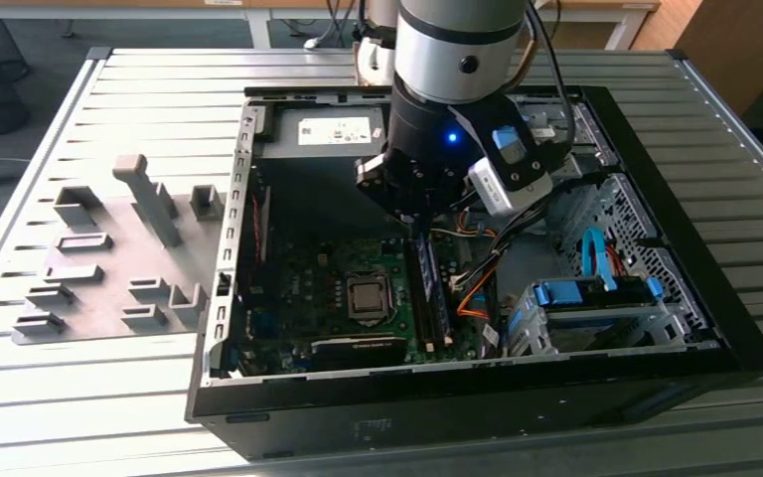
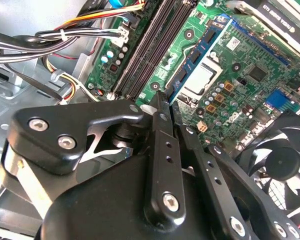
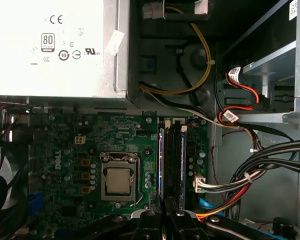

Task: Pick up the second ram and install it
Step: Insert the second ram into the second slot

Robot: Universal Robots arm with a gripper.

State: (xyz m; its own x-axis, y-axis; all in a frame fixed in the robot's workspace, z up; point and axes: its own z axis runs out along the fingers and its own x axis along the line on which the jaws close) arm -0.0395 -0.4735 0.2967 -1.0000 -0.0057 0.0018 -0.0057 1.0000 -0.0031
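Note:
The second ram (image 2: 206, 49) is a thin blue-green stick with dark chips. In the second wrist view it juts out from between the black fingertips (image 2: 161, 102) over the green motherboard (image 2: 240, 100). My gripper (image 1: 416, 211) hangs inside the open computer case (image 1: 699, 328), shut on one end of the stick. The black memory slots (image 3: 173, 160) lie just beyond the gripper (image 3: 166, 214), beside the processor socket (image 3: 119, 180). The ram sits above the board, roughly parallel to the slots (image 2: 147, 50). Whether it touches a slot cannot be told.
A grey fixture plate with plastic blocks (image 1: 103, 258) lies on the table at the exterior view's left. The power supply (image 3: 50, 45) sits behind the board. Bundled cables (image 3: 262, 165) and a drive cage (image 1: 594, 303) crowd the slots' far side. A fan (image 2: 285, 160) sits near the socket.

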